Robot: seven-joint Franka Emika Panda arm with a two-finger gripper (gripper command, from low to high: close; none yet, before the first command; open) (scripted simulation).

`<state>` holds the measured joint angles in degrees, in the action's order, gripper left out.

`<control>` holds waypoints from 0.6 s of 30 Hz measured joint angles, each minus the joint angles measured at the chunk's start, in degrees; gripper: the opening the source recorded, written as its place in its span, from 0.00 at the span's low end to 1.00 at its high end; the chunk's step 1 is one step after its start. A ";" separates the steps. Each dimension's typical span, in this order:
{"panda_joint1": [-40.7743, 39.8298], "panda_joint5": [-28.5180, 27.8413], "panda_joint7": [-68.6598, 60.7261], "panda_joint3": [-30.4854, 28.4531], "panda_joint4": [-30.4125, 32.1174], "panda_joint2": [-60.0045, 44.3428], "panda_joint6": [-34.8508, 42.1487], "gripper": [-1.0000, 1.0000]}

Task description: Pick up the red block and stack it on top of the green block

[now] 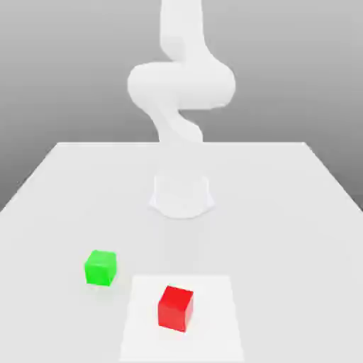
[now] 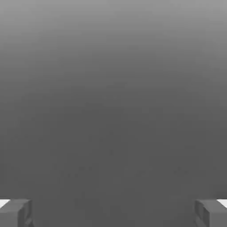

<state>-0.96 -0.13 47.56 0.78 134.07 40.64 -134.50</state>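
My gripper (image 2: 113, 215) is spread wide, holding nothing; the red block (image 1: 175, 308) (near the green block (image 1: 101, 267)) lies outside its camera's sight.

Panda arm (image 1: 181, 85) — white, rising from its round base (image 1: 181, 195) at mid-bench, folded in an S-bend and running out of the exterior view's top. Gripper (image 2: 113, 213): two grey fingers (image 2: 15, 213) set wide apart — nothing between them.
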 joint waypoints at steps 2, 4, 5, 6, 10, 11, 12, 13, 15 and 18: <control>-0.73 -0.20 1.56 0.60 1.95 -4.45 -2.32 0.50; -1.39 -0.41 3.05 1.13 3.80 -8.68 -4.53 0.50; -1.72 -0.50 3.78 1.39 4.71 -10.78 -5.62 0.50; -1.99 -0.63 4.53 1.60 5.63 -12.86 -6.71 0.50; -2.98 -1.12 7.51 2.30 9.27 -21.18 -11.05 0.50; -3.21 -1.22 8.24 2.45 10.18 -23.26 -12.14 0.50; -3.42 -1.31 8.96 2.58 11.09 -25.34 -13.22 0.50; -3.54 -1.43 9.71 2.61 11.99 -27.42 -14.29 0.50; -3.75 -1.54 11.10 2.68 13.82 -31.58 -16.47 0.50; -4.02 -1.37 12.92 2.71 16.54 -37.79 -19.71 0.50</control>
<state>-4.98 -1.50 60.48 3.49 150.61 2.85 -154.21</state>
